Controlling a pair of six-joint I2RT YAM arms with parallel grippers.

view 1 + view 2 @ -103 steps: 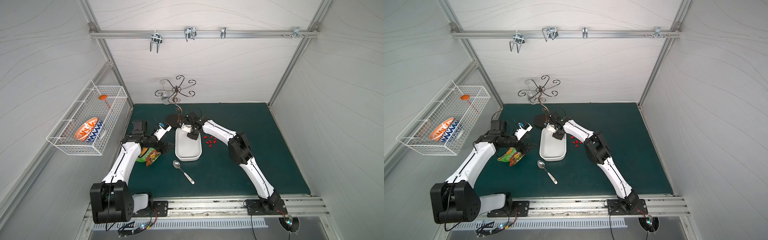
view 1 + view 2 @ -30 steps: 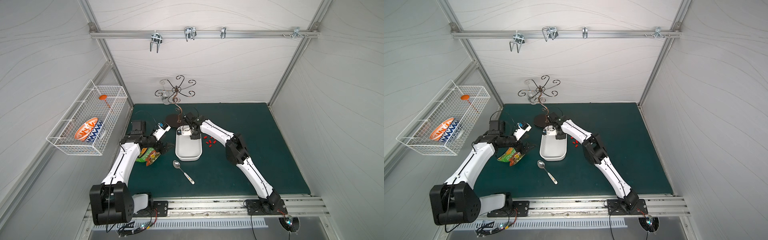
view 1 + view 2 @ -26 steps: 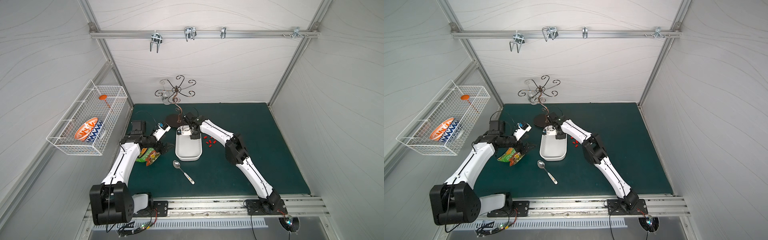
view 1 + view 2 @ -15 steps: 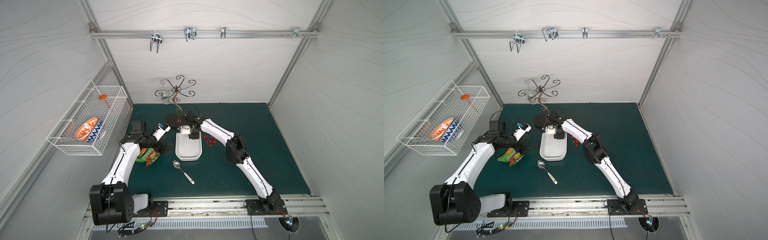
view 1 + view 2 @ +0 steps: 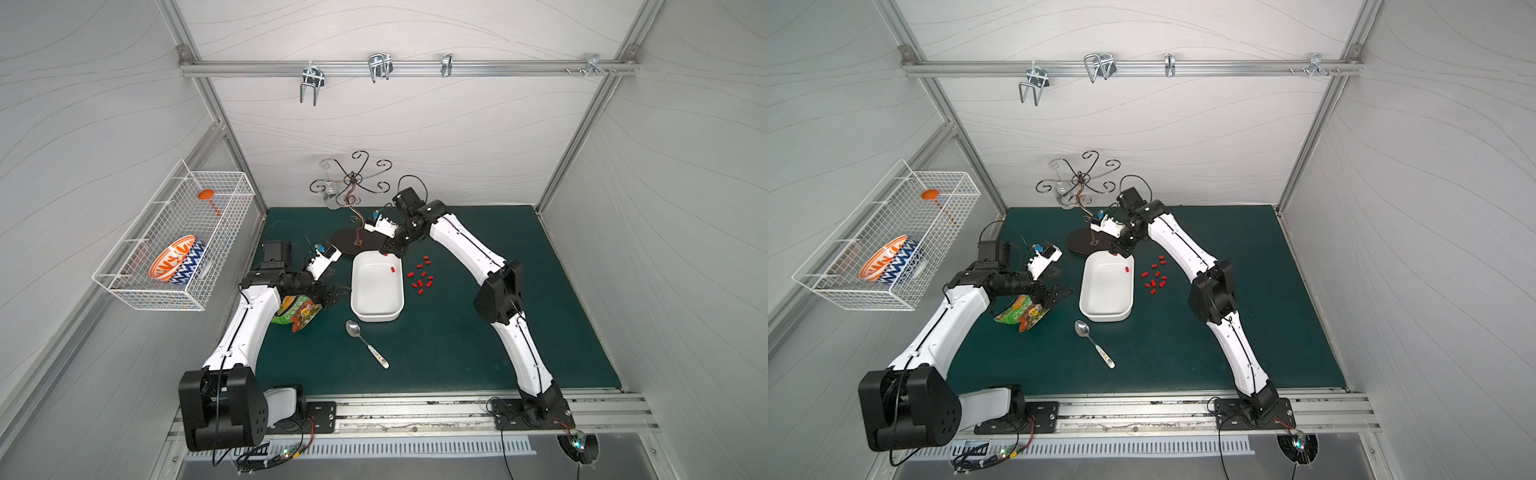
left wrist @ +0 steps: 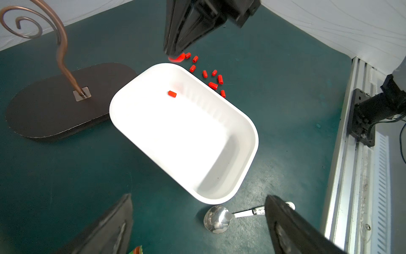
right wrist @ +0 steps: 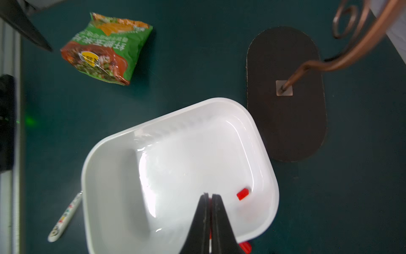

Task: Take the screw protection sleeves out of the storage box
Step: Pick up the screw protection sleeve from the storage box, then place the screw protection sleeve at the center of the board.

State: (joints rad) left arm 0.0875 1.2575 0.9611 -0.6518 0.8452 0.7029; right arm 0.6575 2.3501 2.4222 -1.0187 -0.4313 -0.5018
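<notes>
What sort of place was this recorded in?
Probably a lab robot test booth, not a home: white panel walls on a metal frame, left arm and right arm bolted to a front rail.

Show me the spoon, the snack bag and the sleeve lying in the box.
Spoon (image 5: 353, 328): in a top view, its bowl.
Snack bag (image 7: 105, 48): right wrist view, its front.
Sleeve (image 6: 172, 94): left wrist view, its side.
</notes>
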